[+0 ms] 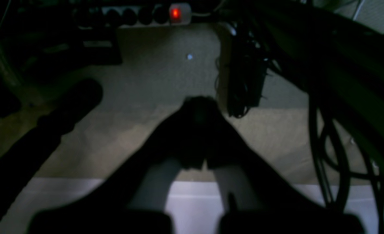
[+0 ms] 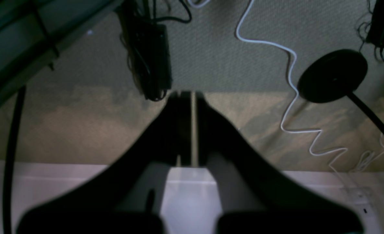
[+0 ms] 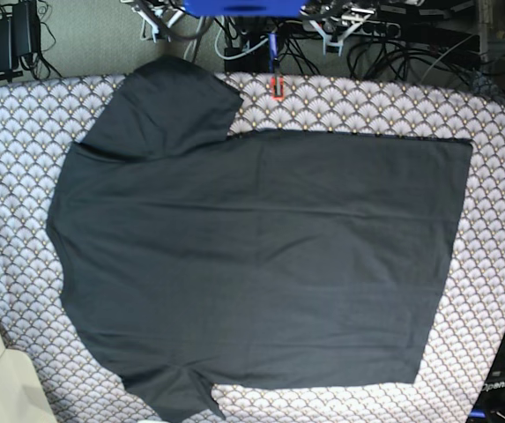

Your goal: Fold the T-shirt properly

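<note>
The T-shirt [image 3: 261,264] is a dark charcoal cloth spread flat across the patterned table cover [image 3: 499,132], with its sleeves toward the left and its hem toward the right. Neither arm shows in the base view. In the left wrist view my left gripper [image 1: 198,107] hangs past a pale table edge [image 1: 192,201] above the carpeted floor, its dark fingers pressed together and holding nothing. The right wrist view shows my right gripper [image 2: 188,97] in the same kind of place, its fingers closed to a thin slit and holding nothing. The shirt shows in neither wrist view.
A power strip with a lit red switch [image 1: 175,13] lies on the floor beyond the left gripper. A white cable [image 2: 289,81] and a black round base [image 2: 333,75] lie on the floor by the right gripper. Cables and brackets [image 3: 323,35] crowd the table's far edge.
</note>
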